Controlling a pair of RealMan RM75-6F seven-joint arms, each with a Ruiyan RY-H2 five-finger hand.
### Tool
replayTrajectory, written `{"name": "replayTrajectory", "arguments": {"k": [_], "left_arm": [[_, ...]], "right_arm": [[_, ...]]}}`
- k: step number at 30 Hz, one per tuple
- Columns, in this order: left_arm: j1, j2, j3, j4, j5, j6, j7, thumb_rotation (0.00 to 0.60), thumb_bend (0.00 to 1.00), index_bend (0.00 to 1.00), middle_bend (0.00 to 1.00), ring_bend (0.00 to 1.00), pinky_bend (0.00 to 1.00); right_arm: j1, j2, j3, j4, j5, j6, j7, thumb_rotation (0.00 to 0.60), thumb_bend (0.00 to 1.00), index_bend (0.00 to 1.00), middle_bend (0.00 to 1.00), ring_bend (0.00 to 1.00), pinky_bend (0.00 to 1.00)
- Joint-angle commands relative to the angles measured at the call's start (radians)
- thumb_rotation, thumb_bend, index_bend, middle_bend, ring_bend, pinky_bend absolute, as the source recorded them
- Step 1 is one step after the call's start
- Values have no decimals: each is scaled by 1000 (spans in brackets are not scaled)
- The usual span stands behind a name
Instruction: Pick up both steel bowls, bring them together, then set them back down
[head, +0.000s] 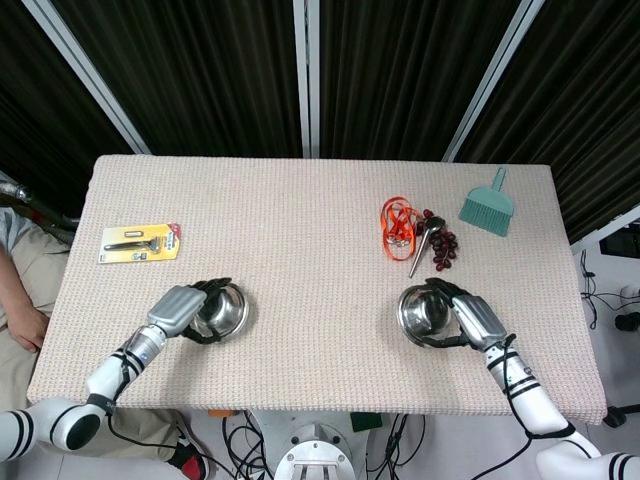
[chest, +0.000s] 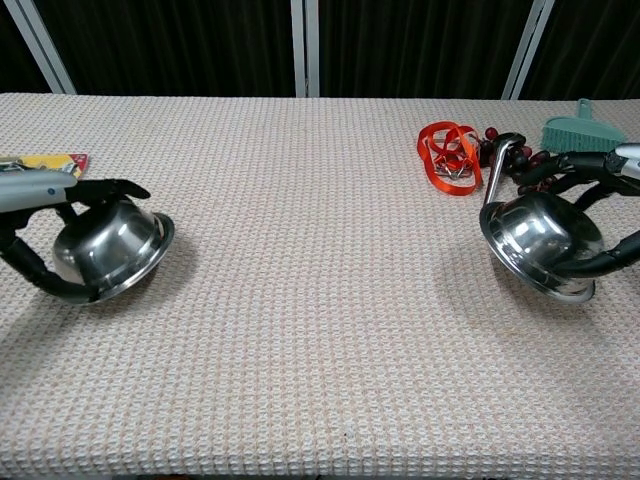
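Two steel bowls sit low on the woven table (head: 310, 220), well apart. The left hand (head: 178, 308) grips the left bowl (chest: 108, 250), tilted near the front left. The right hand (head: 474, 318) grips the right bowl (chest: 540, 243), near an orange ribbon (chest: 447, 156) and grapes (head: 444, 246).

In the chest view, the left hand (chest: 40, 190) runs off the frame's left edge beside its steel bowl (chest: 105, 248), the right hand (chest: 600, 185) off the right edge. Grapes (chest: 545, 160) sit partly hidden behind those fingers; the yellow package (chest: 45, 161) is cropped and unreadable.
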Motion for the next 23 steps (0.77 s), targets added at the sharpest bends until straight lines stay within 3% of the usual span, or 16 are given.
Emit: {"name": "replayTrajectory", "arguments": {"k": [1,10,13,15,17,20,23], "left_arm": [[48,-31,-12,38,84,109,-46,354,131,0,0,4,173],[113,30,-8,-25,117,204,-78,341,123,0,0,0,166],[186,54,-17,-55,125,338,-67,330,107,0,0,0,162],[256,33,-36,-40,129,475,-85,151,105,0,0,0,160],[342,-27,-67,17,126,640,-153,21,122,0,0,0,158],[428,-102,-88,132,102,760,-243,0,166,0,0,0,157],[474,-137,-66,217,95,775,-244,0,189,23,0,0,155]], "right_arm": [[-14,4,9,-6,-1,35,-25,600,0,0,0,0,0],[-101,64,17,-72,-30,184,-25,600,0,0,0,0,0],[-165,72,26,-81,-42,306,-63,600,0,0,0,0,0],[-204,52,37,-67,-34,379,-110,600,0,0,0,0,0],[-241,11,50,-31,-25,449,-169,600,0,0,0,0,0],[-272,-64,64,59,-17,509,-225,600,6,0,0,0,0],[-286,-108,61,107,14,489,-241,600,13,0,0,0,0]]}}
